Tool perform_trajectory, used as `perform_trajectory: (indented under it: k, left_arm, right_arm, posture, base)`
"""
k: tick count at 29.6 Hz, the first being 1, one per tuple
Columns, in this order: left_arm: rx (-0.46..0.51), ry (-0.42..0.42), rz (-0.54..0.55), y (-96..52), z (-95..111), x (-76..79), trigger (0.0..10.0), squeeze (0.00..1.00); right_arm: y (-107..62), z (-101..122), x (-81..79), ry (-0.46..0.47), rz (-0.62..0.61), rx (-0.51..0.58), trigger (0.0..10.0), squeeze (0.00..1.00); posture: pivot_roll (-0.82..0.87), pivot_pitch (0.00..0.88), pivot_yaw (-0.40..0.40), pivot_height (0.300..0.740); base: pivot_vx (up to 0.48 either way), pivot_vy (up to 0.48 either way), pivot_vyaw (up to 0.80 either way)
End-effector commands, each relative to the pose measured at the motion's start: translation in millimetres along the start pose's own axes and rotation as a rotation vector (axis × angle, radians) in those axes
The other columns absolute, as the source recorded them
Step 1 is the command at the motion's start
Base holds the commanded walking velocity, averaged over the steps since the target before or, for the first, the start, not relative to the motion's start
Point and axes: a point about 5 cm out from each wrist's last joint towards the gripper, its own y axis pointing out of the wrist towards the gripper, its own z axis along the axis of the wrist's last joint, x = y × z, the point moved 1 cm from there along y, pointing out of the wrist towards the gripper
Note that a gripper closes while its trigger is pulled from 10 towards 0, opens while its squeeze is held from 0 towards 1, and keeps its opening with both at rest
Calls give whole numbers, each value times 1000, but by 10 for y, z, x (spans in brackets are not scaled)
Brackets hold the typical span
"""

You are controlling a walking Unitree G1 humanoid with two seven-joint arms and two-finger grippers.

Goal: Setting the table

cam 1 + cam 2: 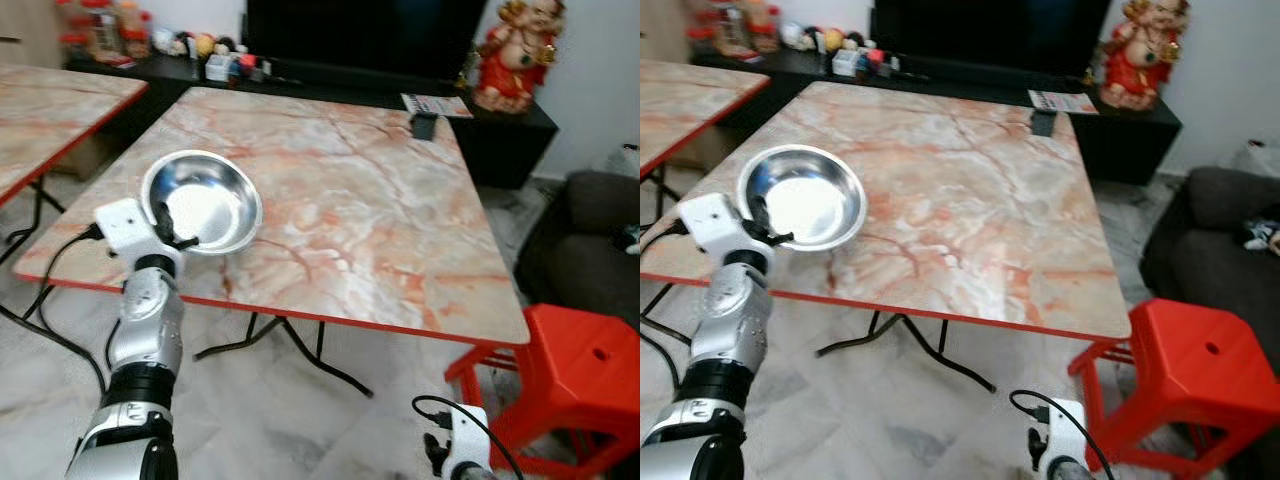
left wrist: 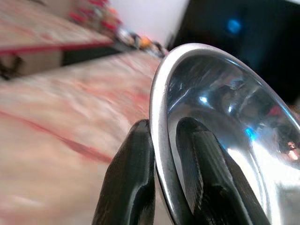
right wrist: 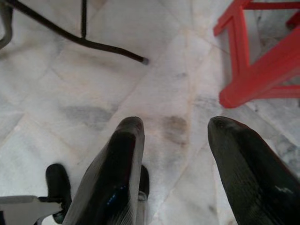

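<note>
Left gripper fingers pinch the steel bowl's rim — near the table edge; right gripper fingers apart.

- Steel bowl is held above the bench, near its front left corner.
- Stool stands right of the bench.
- Figurine stands behind.
</note>
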Motion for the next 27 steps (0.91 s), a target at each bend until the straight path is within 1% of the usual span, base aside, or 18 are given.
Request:
perform_trajectory:
  k: [1,2,3,5,7,8,10,14,17,19,20,23,27]
  left_arm:
    - [-40,-52,-79,55,-21,184,10000,0]
    - [-130,-97,-146,72,-156,302,10000,0]
    - [-175,-112,-167,72,-223,352,10000,0]
    - [-221,-149,-219,63,-292,445,10000,0]
    - [-231,-164,-234,59,-306,469,10000,0]
    - [-271,-179,-239,59,-356,520,10000,0]
    - [-294,-183,-217,68,-386,531,10000,0]
    - [-311,-151,-208,92,-409,539,10000,0]
    - [-337,-225,-160,123,-423,570,10000,0]
    - [-345,-250,-135,131,-431,575,10000,0]
    - [-348,-291,-114,136,-436,590,10000,0]
    - [-362,-299,-66,138,-454,593,10000,0]
    - [-384,-324,-50,126,-489,632,10000,0]
  right_arm:
    - [-3,10,26,16,-14,12,10000,0]
    - [-5,2,32,23,-20,12,10000,0]
    - [-6,0,32,24,-21,11,10000,0]
    - [-6,-4,28,26,-23,11,10000,0]
    - [-6,-6,24,26,-23,11,10000,0]
    - [-8,-12,20,37,-27,15,10000,0]
    - [-11,-23,18,47,-32,16,10000,0]
    - [-17,-45,21,55,-36,14,10000,0]
    - [-29,-83,50,67,-46,7,10000,0]
    - [-33,-94,63,69,-50,5,10000,0]
    - [-35,-98,71,69,-51,4,10000,0]
    - [-35,-95,83,66,-52,4,10000,0]
    - [-33,-76,98,62,-53,8,10000,0]
  posture:
    - [10,0,-53,740]
    - [3,0,-44,740]
    - [-1,0,-41,740]
    - [-12,0,-31,740]
    - [-23,0,-19,740]
    - [-34,0,0,740]
    - [-42,0,13,740]
    - [-42,0,14,740]
    - [-41,0,4,740]
    - [-42,0,1,740]
    - [-43,0,-5,740]
    - [-45,0,-15,740]
    - [-47,0,-21,740]
  base:
    - [0,0,0]
    - [0,0,0]
    - [0,0,0]
    - [0,0,0]
    - [0,0,0]
    - [0,0,0]
    - [0,0,0]
    - [0,0,0]
    - [0,0,0]
    - [0,0,0]
    - [0,0,0]
    - [0,0,0]
    - [0,0,0]
